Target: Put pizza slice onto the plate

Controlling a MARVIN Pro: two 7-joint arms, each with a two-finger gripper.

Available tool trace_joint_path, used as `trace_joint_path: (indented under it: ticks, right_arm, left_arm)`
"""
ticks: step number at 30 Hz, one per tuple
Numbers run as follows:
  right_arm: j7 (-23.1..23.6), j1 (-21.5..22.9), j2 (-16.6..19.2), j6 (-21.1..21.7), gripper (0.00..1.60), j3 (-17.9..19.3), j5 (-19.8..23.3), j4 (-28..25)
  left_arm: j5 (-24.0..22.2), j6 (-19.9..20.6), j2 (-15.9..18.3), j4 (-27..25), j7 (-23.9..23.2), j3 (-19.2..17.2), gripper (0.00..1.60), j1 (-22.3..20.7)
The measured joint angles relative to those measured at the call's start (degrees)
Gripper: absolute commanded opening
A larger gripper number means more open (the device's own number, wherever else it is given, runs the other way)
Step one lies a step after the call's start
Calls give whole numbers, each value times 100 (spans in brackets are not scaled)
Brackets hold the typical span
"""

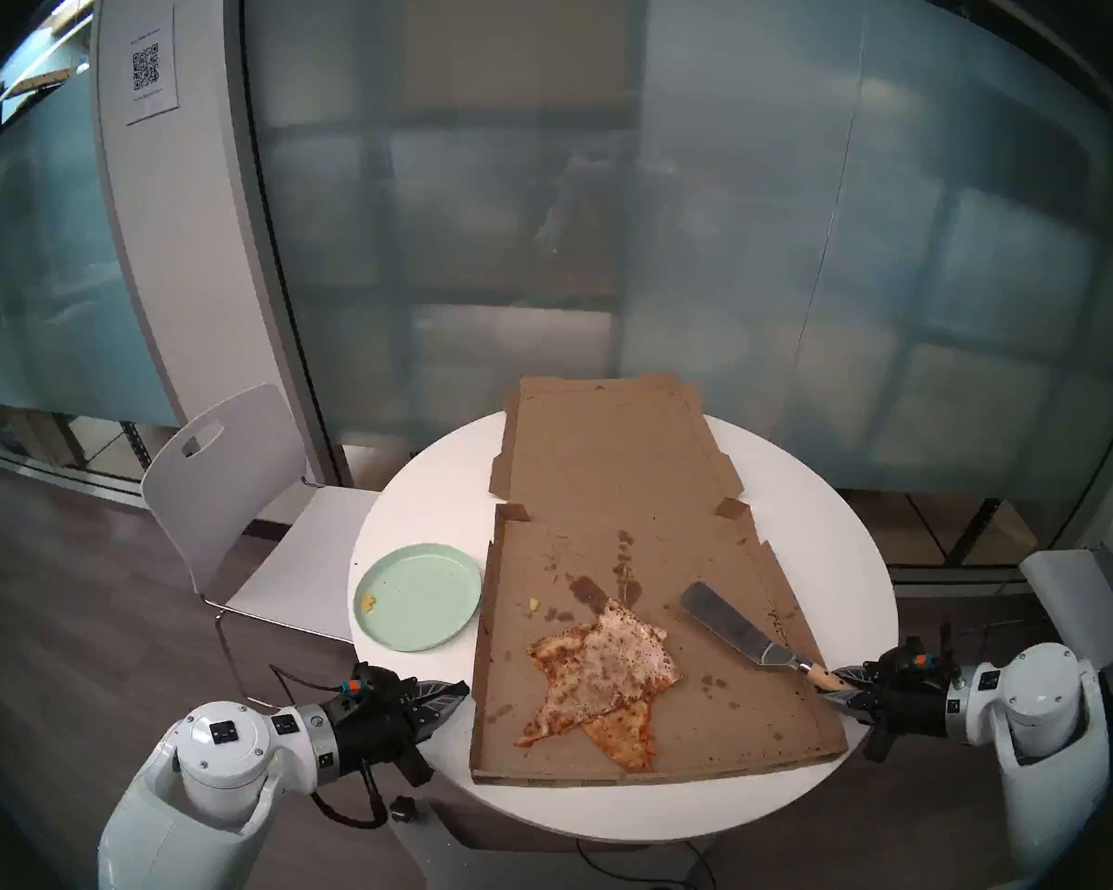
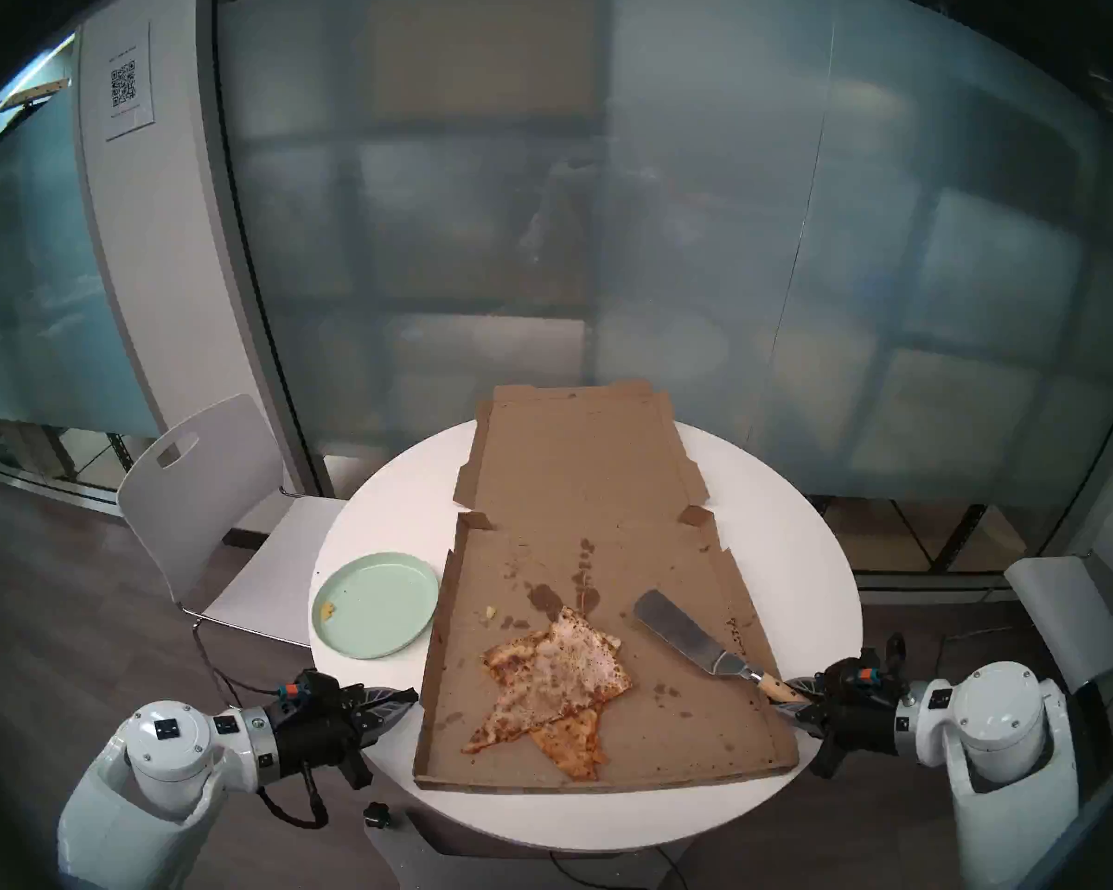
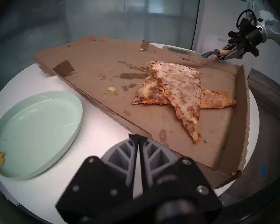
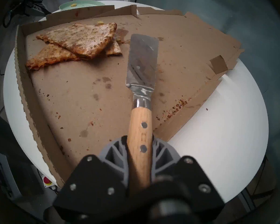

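Claws [image 3: 138, 138] [image 4: 139, 141] closed; right grips spatula [image 4: 141, 57].

Probably office: frosted glass partition [image 1: 605, 227].

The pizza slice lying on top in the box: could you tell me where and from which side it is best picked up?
Slide under the pizza slice from its crust edge on the robot's right, where the spatula lies. It is thin and flat and overlaps the orange slice, so I would lift it from beneath, not pinch it.

two pizza slices [image 1: 612, 661], one plate [image 1: 418, 596], one spatula [image 1: 737, 632], one pizza box [image 1: 721, 734]
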Motion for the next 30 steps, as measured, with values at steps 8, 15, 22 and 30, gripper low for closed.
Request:
trace_joint_path:
  ticks: [8,15,22,30]
  right_arm:
    - [-2,-5,80,0,0,-197,-302,-18]
    - [31,1,119,3,0,-293,-441,-87]
    - [133,5,168,3,0,-364,-558,-164]
    - [201,31,229,0,0,-510,-745,-211]
  left_arm:
    - [48,6,53,144,-104,87,33,-141]
    - [52,2,98,214,-176,132,32,-213]
    - [56,2,125,264,-216,149,29,-265]
    - [62,-6,114,335,-224,195,26,-309]
